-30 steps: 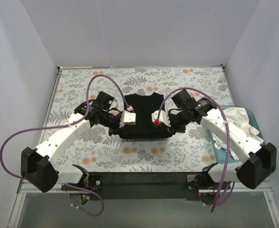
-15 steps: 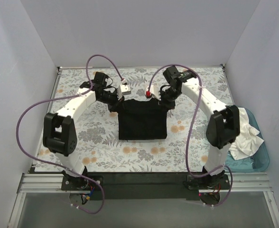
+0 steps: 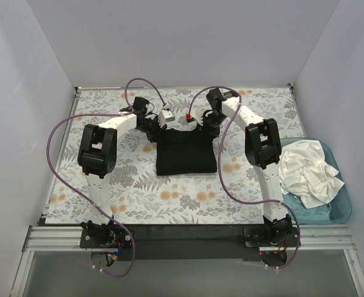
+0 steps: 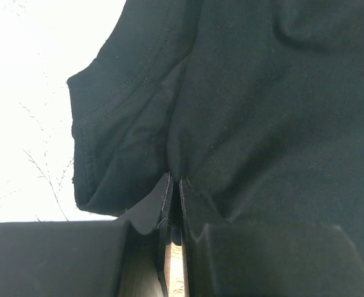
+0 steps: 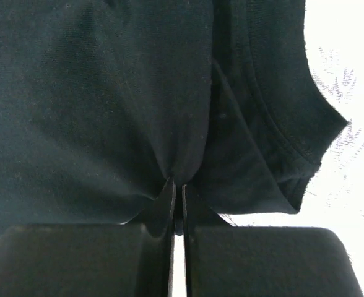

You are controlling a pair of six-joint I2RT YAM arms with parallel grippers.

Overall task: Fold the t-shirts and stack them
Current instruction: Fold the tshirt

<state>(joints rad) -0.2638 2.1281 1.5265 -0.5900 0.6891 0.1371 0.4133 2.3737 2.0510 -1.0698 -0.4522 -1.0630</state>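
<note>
The black t-shirt lies as a folded rectangle on the middle of the floral cloth. My left gripper is at its far left corner, and my right gripper is at its far right corner. In the left wrist view my left gripper is shut on a pinch of the black t-shirt. In the right wrist view my right gripper is shut on the black t-shirt as well. Crumpled white t-shirts lie in a heap at the right.
The white heap sits in a teal tub at the right edge. The grey-and-orange floral cloth covers the table. White walls close in the left, back and right. Purple cables arc over both arms.
Both arms have stretched away from me, carrying their pinches of black cloth from the shirt's middle to its far edge. The shirt now looks shorter front to back.
</note>
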